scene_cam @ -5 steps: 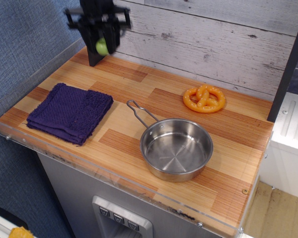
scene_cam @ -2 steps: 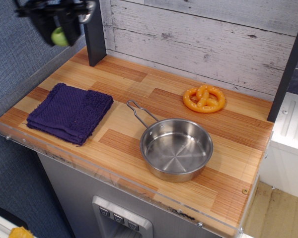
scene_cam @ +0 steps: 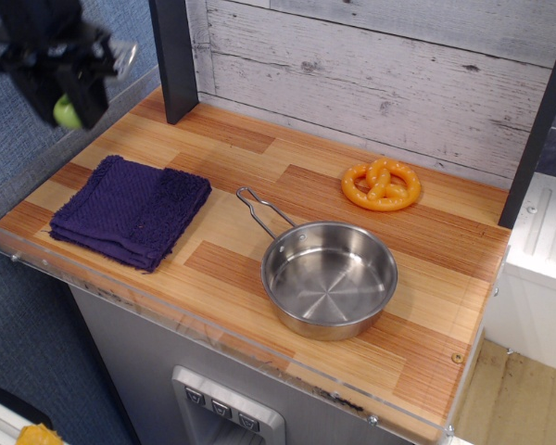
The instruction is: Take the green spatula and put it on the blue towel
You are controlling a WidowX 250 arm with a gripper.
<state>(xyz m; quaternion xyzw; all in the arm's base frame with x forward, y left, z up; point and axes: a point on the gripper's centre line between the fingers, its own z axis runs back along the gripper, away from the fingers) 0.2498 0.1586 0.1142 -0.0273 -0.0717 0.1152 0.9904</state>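
pincer (scene_cam: 69, 97) blurred, cut by top edge; green spatula (scene_cam: 67, 112) blade hidden

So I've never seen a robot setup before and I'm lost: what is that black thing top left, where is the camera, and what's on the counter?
One camera looks down from above and in front at a small wooden counter. The blurred black shape is the robot's gripper, in the air at the counter's left end. Its jaws look shut on something lime green, the handle of the green spatula; its blade is not visible. On the counter lie the blue towel, a steel pan with a wire handle, and an orange toy pretzel. The towel has nothing on it.
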